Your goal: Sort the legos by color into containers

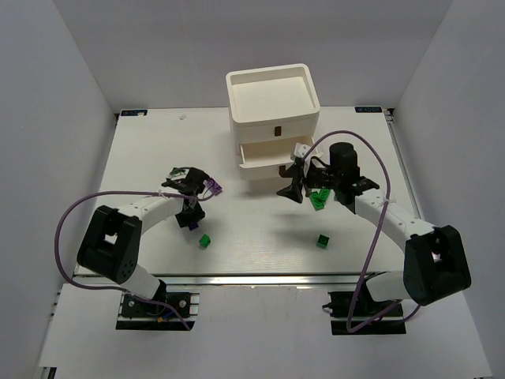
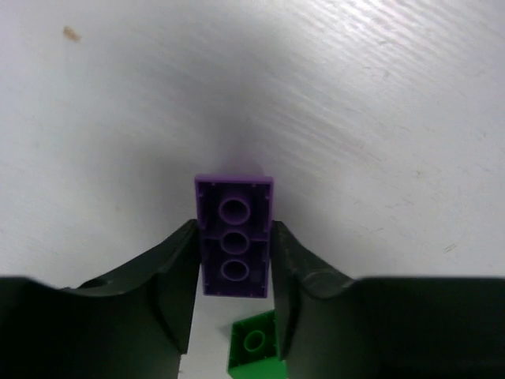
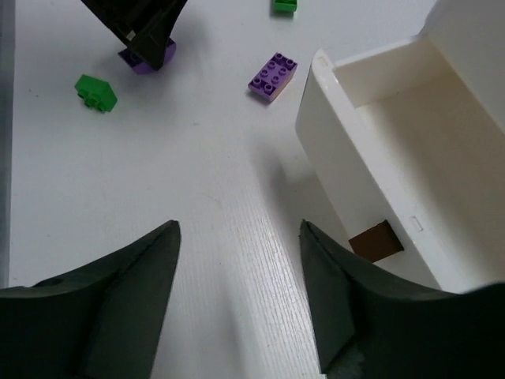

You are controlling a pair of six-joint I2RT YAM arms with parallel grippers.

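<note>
My left gripper (image 2: pixel 234 237) is shut on a purple lego (image 2: pixel 234 257), held low over the table; the top view shows them left of centre (image 1: pixel 192 221). A green lego (image 2: pixel 256 341) lies just under the fingers and shows in the top view (image 1: pixel 204 241). Another purple lego (image 1: pixel 213 187) lies loose nearby. My right gripper (image 3: pixel 241 237) is open and empty, beside the white drawer unit (image 1: pixel 272 103), whose middle drawer (image 3: pixel 394 134) stands pulled out. Green legos (image 1: pixel 319 198) (image 1: pixel 323 240) lie by the right arm.
The right wrist view shows the loose purple lego (image 3: pixel 273 76), a green lego (image 3: pixel 96 92), another green one (image 3: pixel 285 5) at the top edge, and the drawer's brown handle (image 3: pixel 376 241). White walls enclose the table on three sides.
</note>
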